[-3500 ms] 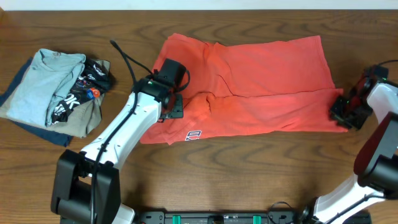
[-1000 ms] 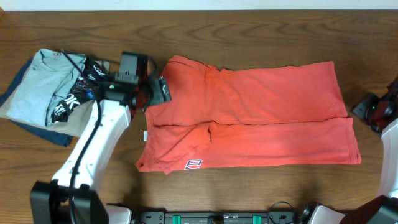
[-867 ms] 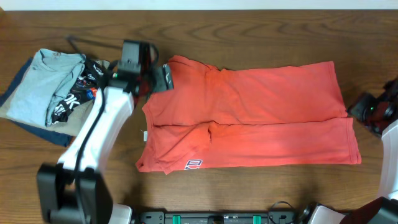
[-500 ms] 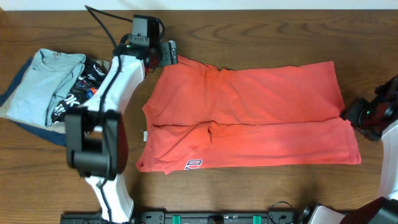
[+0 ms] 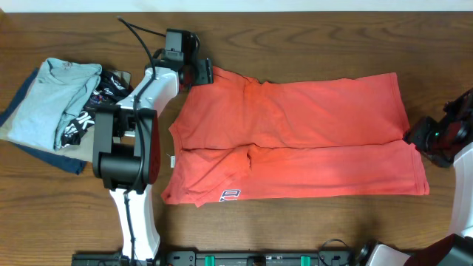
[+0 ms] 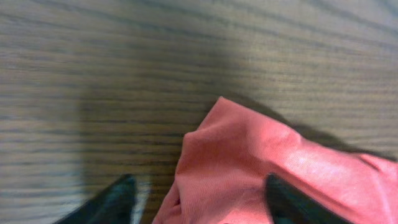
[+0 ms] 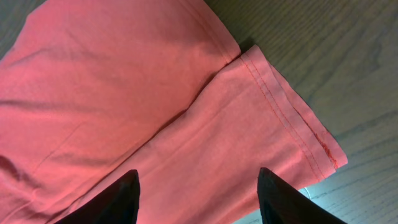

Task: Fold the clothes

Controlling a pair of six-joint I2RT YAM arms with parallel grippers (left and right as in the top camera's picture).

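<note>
The clothes, a coral-red T-shirt (image 5: 310,140), lie flat across the middle of the table, doubled over lengthwise with a small white logo (image 5: 230,195) at the front left. My left gripper (image 5: 201,73) is at the shirt's far left corner. In the left wrist view its jaws (image 6: 199,205) stand apart, with that corner of the T-shirt (image 6: 249,162) between them. My right gripper (image 5: 414,137) is at the middle of the shirt's right edge. It is open (image 7: 199,199) just above the stitched hem (image 7: 292,112), where the two layers meet.
A pile of folded garments sits at the table's left: a light blue-grey shirt (image 5: 48,103) on top, a black garment with white print (image 5: 96,107) beside it. The left arm's column (image 5: 126,148) stands between the pile and the red shirt.
The left arm has swung from the shirt's left edge up to its far left corner, and its jaws are about as wide open as before. The right gripper has risen over the shirt's right edge. The shirt has moved toward the front.
</note>
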